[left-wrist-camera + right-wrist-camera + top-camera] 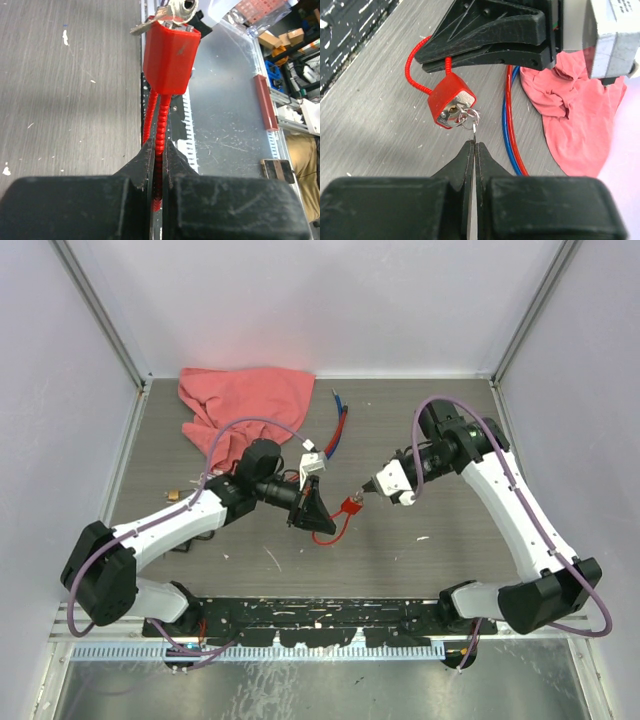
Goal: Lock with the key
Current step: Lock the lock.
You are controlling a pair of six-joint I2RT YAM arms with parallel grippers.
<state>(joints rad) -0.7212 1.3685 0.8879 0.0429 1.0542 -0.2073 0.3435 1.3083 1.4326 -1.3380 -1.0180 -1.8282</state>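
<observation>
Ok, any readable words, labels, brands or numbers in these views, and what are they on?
No text is legible.
White box, top right of the right wrist view: print cut off and blurred, unreadable.
Red padlock face: any stamp is too small to read.

Red lock (451, 101), silver key (145, 26), pink cloth (245, 395)

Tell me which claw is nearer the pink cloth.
Left. The left claw grips the red cable in front of the cloth; right claw, pinching a key, sits farther right.
</observation>
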